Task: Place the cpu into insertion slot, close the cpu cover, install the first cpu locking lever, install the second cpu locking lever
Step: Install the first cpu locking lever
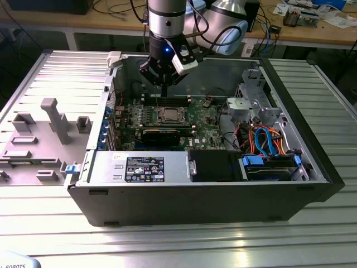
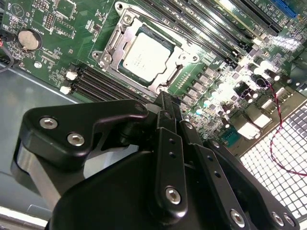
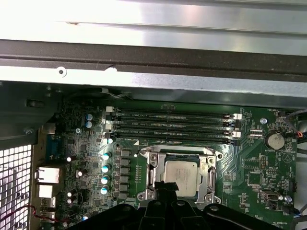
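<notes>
At the exterior view's left, the case wall (image 1: 115,84) is standing clear of the gripper (image 1: 165,94). Its fingers are pinched narrow and empty, hovering over the cpu (image 1: 168,115), which is sitting in the insertion slot (image 2: 162,39) under the cpu cover (image 2: 111,42). Open green board (image 1: 203,114) is lying rightward.

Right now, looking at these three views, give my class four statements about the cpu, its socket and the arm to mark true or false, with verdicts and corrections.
1. The cpu lies in the insertion slot. True.
2. The gripper is holding the cpu. False: its fingers are shut on nothing, above the socket.
3. The cpu cover lies flat, framing the cpu. True.
4. The computer case is closed on all sides. False: its side is open, baring the motherboard.
</notes>
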`<state>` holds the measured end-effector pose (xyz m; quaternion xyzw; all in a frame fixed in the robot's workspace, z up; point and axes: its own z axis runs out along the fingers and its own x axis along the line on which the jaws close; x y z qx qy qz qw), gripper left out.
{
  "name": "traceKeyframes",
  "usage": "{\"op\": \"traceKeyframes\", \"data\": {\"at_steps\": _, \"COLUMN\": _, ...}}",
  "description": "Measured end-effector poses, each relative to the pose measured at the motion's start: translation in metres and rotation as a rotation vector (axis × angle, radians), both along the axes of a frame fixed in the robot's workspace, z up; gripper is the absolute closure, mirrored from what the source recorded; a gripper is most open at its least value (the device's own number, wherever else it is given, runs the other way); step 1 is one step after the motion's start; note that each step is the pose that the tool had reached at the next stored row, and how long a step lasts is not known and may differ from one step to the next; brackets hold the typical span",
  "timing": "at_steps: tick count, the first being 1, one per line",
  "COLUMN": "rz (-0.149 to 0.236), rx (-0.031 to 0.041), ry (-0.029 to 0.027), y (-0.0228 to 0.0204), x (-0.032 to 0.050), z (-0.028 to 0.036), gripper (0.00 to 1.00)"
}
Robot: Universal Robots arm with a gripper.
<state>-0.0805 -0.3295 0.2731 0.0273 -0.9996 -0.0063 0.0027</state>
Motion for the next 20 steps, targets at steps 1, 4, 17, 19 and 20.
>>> {"op": "traceKeyframes", "data": {"at_steps": 1, "rz": 0.0, "rx": 0.0001, "ry": 0.0, "y": 0.0, "x": 0.0, "z": 0.0, "gripper": 0.89}}
{"op": "traceKeyframes", "data": {"at_steps": 4, "rz": 0.0, "rx": 0.0, "ry": 0.0, "y": 0.0, "x": 0.0, "z": 0.0, "gripper": 0.89}}
{"op": "traceKeyframes", "data": {"at_steps": 17, "rz": 0.095, "rx": 0.0, "ry": 0.0, "y": 0.0, "x": -0.0002, "z": 0.0, "gripper": 0.89}}
{"op": "traceKeyframes", "data": {"at_steps": 19, "rz": 0.095, "rx": 0.0, "ry": 0.0001, "y": 0.0, "x": -0.0002, "z": 0.0, "gripper": 0.89}}
{"op": "traceKeyframes", "data": {"at_steps": 20, "rz": 0.095, "rx": 0.0, "ry": 0.0, "y": 0.0, "x": -0.0002, "z": 0.0, "gripper": 0.89}}
